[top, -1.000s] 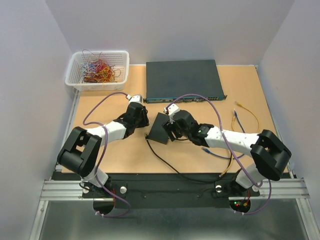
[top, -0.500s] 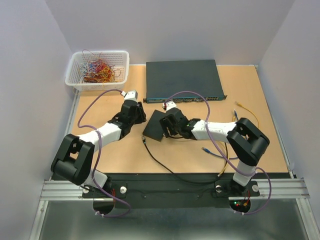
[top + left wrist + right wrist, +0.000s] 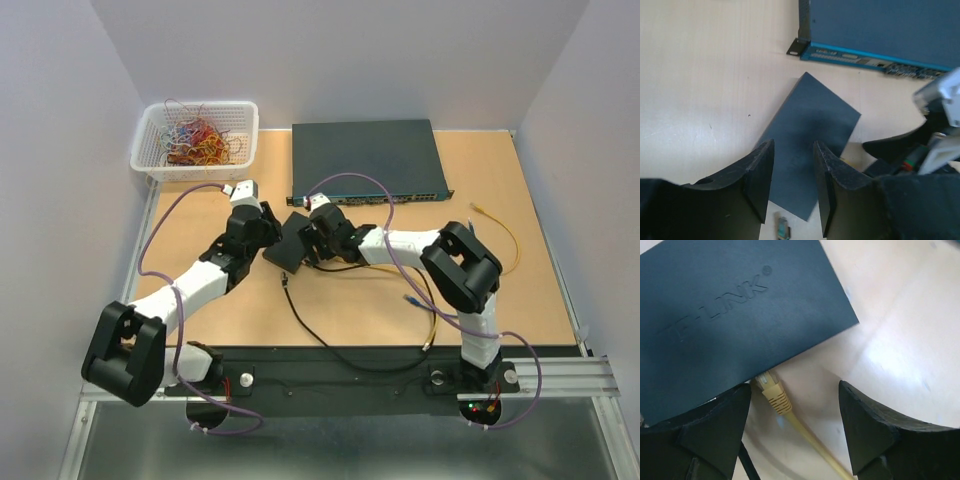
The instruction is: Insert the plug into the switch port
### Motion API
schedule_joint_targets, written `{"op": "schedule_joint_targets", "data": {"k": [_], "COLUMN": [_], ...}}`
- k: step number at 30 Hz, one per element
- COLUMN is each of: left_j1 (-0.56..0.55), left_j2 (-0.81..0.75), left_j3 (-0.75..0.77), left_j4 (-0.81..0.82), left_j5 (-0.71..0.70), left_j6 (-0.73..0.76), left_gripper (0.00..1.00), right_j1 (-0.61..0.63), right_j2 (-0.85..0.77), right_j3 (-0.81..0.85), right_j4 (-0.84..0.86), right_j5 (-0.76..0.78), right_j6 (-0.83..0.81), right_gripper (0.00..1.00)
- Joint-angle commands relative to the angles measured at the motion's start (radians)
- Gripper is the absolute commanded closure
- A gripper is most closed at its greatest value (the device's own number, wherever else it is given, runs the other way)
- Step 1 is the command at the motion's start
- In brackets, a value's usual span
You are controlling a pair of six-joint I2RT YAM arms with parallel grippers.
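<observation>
My left claw (image 3: 792,155) is hovering half-open, empty, at nine o'clock of the small dark rectangular plastic switch (image 3: 810,120). My right claw (image 3: 792,390), at three o'clock, is gaping around the yellow cable plug (image 3: 774,394) touching its port edge. Pushing crookedly, I am sliding the unheld switch.

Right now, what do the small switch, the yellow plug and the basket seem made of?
Small switch: matte dark casing with a moulded-in logo, probably plastic, possibly painted metal. Yellow plug: soft-looking ribbed moulded plastic or rubber boot. Basket: white plastic, judging by its lattice walls.
</observation>
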Motion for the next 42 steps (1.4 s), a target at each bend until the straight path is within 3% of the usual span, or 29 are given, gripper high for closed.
{"op": "schedule_joint_targets", "data": {"k": [1, 13, 21, 28, 33, 37, 42], "left_j1": [0.006, 0.006, 0.008, 0.006, 0.006, 0.006, 0.008], "left_j2": [-0.092, -0.509, -0.589, -0.607, -0.575, -0.560, -0.524], "left_j3": [-0.019, 0.080, 0.127, 0.134, 0.140, 0.139, 0.177], "left_j4": [-0.026, -0.349, -0.463, -0.494, -0.500, -0.477, -0.469], "left_j5": [-0.074, -0.183, -0.218, -0.245, -0.229, -0.211, -0.217], "left_j6": [-0.055, -0.136, -0.123, -0.092, -0.081, -0.081, -0.067], "left_gripper": [0.52, 0.48, 0.46, 0.44, 0.43, 0.43, 0.42], "right_j1": [0.005, 0.115, 0.186, 0.222, 0.221, 0.219, 0.216], "right_j2": [0.077, 0.366, 0.583, 0.758, 0.688, 0.549, 0.372], "right_j3": [0.118, 0.551, 0.944, 1.250, 1.159, 0.976, 0.752], "right_j4": [0.026, 0.016, -0.016, -0.020, -0.005, 0.009, 0.073], "right_j5": [-0.140, -0.342, -0.370, -0.320, -0.090, 0.102, 0.153], "right_j6": [-0.072, -0.195, -0.213, -0.208, -0.293, -0.354, -0.337], "right_gripper": [0.24, 0.23, 0.18, 0.07, 0.04, 0.00, 0.00]}}
